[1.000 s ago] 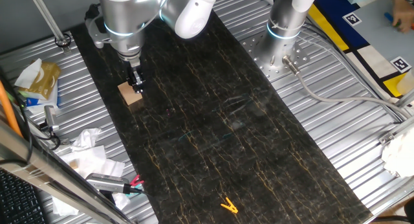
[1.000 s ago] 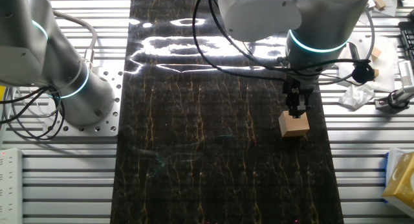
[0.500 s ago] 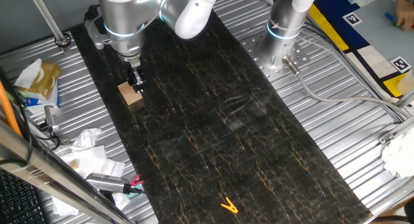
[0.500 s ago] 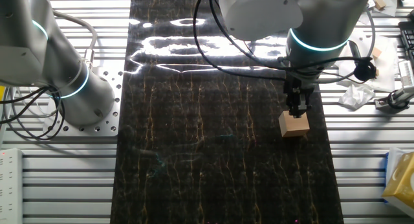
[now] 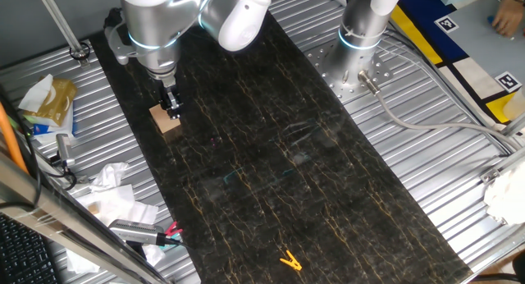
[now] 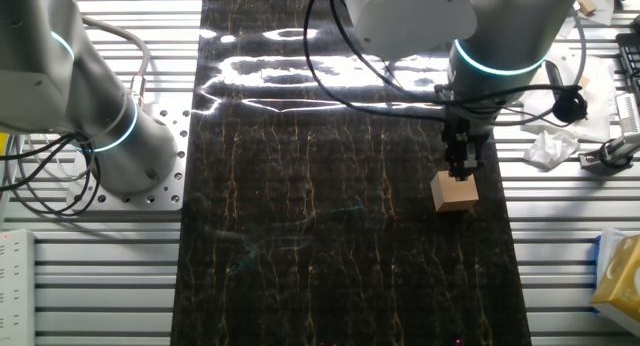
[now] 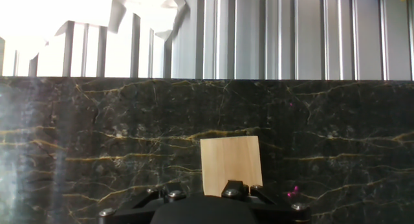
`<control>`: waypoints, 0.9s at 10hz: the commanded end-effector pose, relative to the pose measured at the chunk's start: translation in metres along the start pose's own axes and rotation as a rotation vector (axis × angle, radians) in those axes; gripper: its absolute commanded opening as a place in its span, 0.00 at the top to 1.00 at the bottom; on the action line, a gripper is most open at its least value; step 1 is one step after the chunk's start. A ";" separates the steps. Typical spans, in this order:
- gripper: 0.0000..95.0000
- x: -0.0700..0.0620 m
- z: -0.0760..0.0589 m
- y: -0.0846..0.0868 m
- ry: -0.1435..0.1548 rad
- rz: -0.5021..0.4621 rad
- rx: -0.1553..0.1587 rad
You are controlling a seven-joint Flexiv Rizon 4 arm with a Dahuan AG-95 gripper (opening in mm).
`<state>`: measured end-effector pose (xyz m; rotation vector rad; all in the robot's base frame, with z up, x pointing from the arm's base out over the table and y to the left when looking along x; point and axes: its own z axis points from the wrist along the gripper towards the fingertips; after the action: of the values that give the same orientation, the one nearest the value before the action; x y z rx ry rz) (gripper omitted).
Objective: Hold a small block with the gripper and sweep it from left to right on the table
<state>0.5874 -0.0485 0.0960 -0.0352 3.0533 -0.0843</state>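
Hand view, nearest first: gripper (image 7: pixel 228 193) body fills the bottom edge, small block (image 7: pixel 231 164) sits right in front of it on the table (image 7: pixel 97 140), ribbed metal sheet (image 7: pixel 291 36) beyond the table's far edge, crumpled white stuff past that at upper left

Gripper state: fingers hover above the block, a little clear of it; they are not clamped on the block

Block location: resting flat on the table, close to the table's edge on the cluttered side, in both fixed views; small block (image 5: pixel 166 120) under the gripper (image 5: pixel 171 111), same pairing in the other fixed view, small block (image 6: pixel 454 192) below the gripper (image 6: pixel 464 166)

Progress: early. Approach not finished, block not yet grasped. Sweep not done, judging by the block at one edge of the table with the whole dark width beside it unswept. Left: lower, grip, drag across

Farther off from the block: yellow clip (image 5: pixel 289 260) well apart down the table, second arm base (image 5: pixel 358 38) beyond the table's opposite edge
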 end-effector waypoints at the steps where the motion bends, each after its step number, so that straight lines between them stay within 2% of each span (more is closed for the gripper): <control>1: 0.60 -0.001 -0.001 0.001 -0.006 0.002 -0.003; 6: 0.60 -0.003 -0.002 0.001 0.006 0.013 0.001; 9: 0.60 -0.003 -0.002 0.001 0.000 0.016 0.001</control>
<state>0.5896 -0.0474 0.0987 -0.0112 3.0529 -0.0826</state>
